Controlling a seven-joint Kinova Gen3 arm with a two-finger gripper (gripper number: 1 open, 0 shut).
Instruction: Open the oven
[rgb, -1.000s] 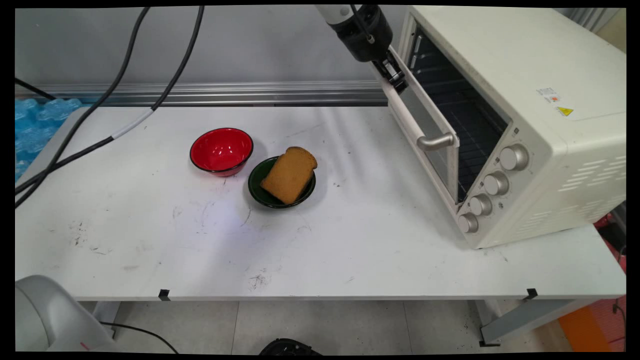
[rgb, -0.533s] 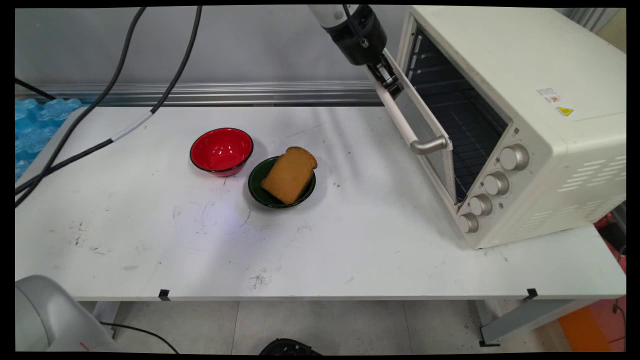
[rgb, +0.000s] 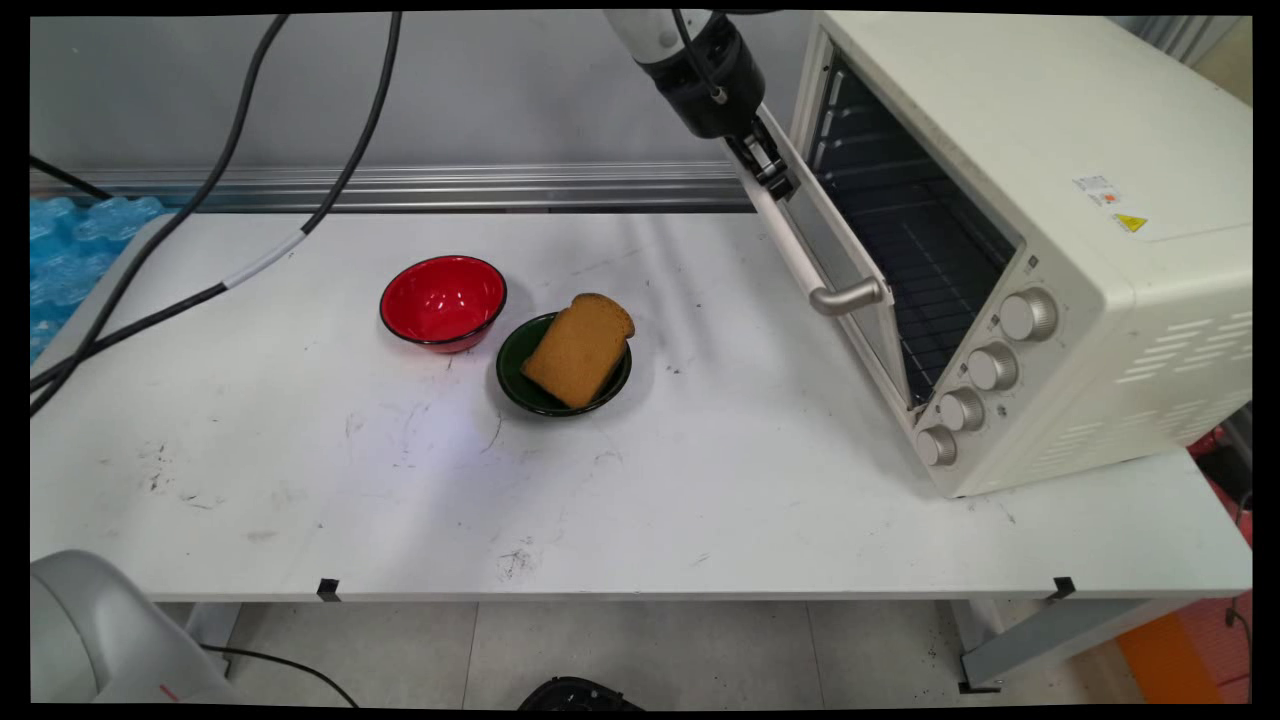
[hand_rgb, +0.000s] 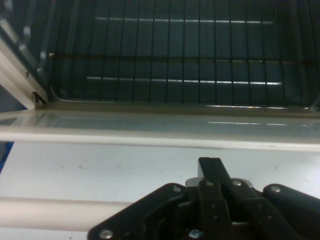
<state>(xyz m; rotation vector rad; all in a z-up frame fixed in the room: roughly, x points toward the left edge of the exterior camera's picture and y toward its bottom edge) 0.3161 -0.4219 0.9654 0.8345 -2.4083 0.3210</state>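
Oven door (rgb: 850, 260) half-open; claw (rgb: 768, 165), seemingly closed, at its handle (rgb: 800, 262).

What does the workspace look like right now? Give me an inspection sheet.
Surface: white table, scuffed with dark marks.
Job's things: cream toaster oven at the right, its door part open, wire rack visible inside; slice of toast lying in a dark green bowl; empty red bowl beside it.
Clutter: nothing seen.
Grippers: black gripper at the far end of the door handle; finger state cannot be told.
Cables: black cables hanging across the upper left.
Surroundings: grey wall with a metal rail; blue packing at the left.
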